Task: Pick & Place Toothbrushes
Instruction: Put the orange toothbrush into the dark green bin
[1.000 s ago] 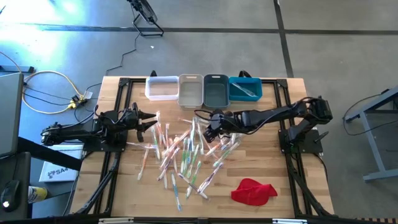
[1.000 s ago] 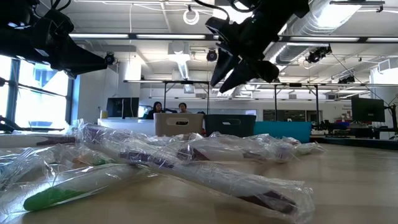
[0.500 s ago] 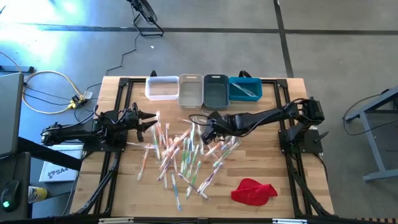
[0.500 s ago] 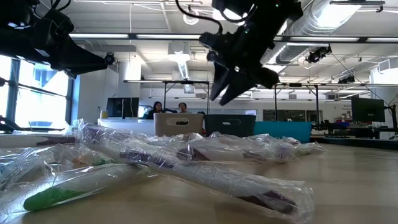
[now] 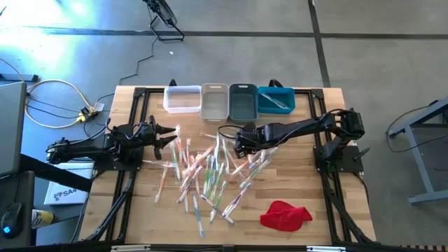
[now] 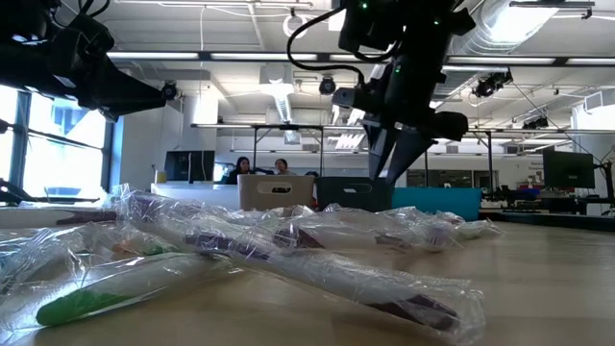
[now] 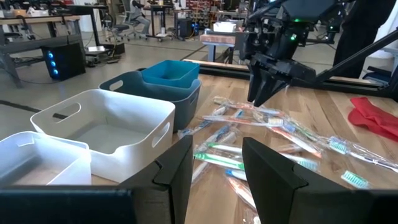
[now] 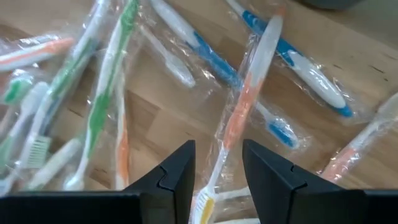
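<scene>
Right gripper (image 5: 240, 140) parted and seemingly empty over crinkly clear-wrapped toothbrushes (image 5: 210, 171); left gripper (image 5: 168, 133) open too.

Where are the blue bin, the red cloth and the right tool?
blue bin (image 5: 276, 100): high view, on its inner floor.
red cloth (image 5: 285, 215): high view, on the middle of the fabric.
right tool (image 5: 240, 140): high view, between its fingertips, over the toothbrush pile.

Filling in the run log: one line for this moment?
right gripper: open, over toothbrushes | left gripper: open, waiting at pile edge | nothing held
</scene>
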Tool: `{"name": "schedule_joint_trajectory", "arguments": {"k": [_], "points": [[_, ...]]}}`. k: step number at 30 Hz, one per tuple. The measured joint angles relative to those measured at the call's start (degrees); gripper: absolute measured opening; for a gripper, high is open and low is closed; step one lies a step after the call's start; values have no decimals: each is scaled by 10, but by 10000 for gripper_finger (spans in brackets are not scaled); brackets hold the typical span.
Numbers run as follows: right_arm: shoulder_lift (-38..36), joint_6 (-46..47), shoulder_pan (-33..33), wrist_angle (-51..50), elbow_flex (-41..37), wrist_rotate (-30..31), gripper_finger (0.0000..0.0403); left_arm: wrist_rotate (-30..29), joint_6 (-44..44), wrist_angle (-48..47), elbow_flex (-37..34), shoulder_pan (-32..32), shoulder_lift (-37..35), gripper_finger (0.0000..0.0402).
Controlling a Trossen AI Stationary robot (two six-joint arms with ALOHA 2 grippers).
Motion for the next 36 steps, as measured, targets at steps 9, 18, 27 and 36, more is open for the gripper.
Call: {"name": "schedule_joint_trajectory", "arguments": {"k": [9,18,27,36], "points": [[0,-39,0,3,-4,-4,126,0,0,0,0,0,0,136],[0,1,0,3,-7,2,126,0,0,0,0,0,0,136],[0,39,0,52,-65,2,126,1,0,0,0,0,0,136],[0,35,0,88,-74,-13,126,1,0,0,0,0,0,136]]}}
